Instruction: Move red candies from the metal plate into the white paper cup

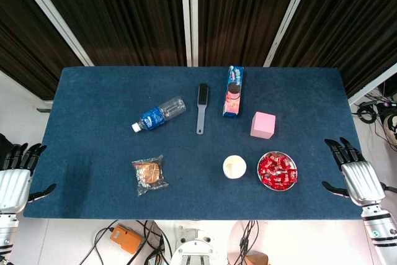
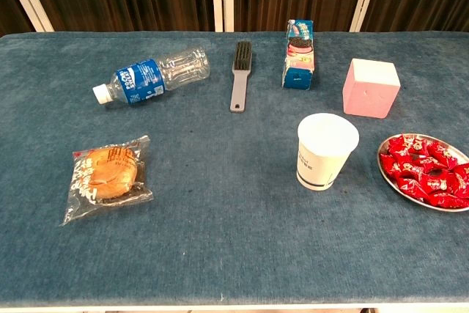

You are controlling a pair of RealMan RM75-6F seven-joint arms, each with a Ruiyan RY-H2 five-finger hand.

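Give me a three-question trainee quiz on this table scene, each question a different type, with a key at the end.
1. True or false: the white paper cup stands upright beside the metal plate of red candies.
2. Which hand is nearer the plate? A) left hand B) right hand
3. Fill in: the water bottle lies on its ____.

Key
1. True; it stands apart from the plate, on the plate's left in both views.
2. B; it is open at the table edge, holding nothing, as is the left hand.
3. Side.
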